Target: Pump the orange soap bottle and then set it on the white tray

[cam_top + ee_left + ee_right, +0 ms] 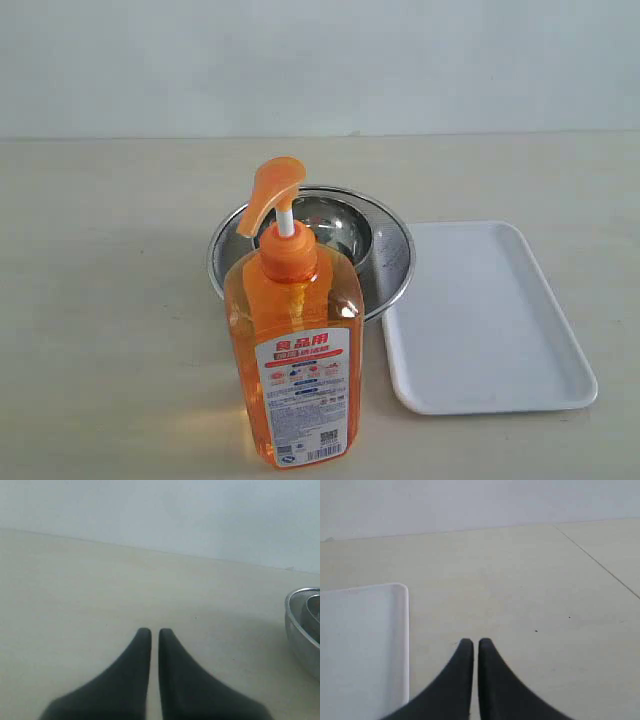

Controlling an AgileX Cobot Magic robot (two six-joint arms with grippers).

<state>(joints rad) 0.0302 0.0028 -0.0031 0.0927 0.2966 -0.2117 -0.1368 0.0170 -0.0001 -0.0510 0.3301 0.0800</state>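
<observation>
The orange soap bottle stands upright near the front of the table, its orange pump head raised on a white stem and its label facing the camera. The white tray lies flat to its right, with nothing on it; one corner of the tray shows in the right wrist view. Neither arm appears in the exterior view. My left gripper is shut over bare tabletop with nothing between its black fingers. Beside the tray's edge my right gripper is shut too, holding nothing.
A round steel bowl sits directly behind the bottle and touches the tray's left side; its rim shows in the left wrist view. A seam runs across the tabletop in the right wrist view. A pale wall backs the table.
</observation>
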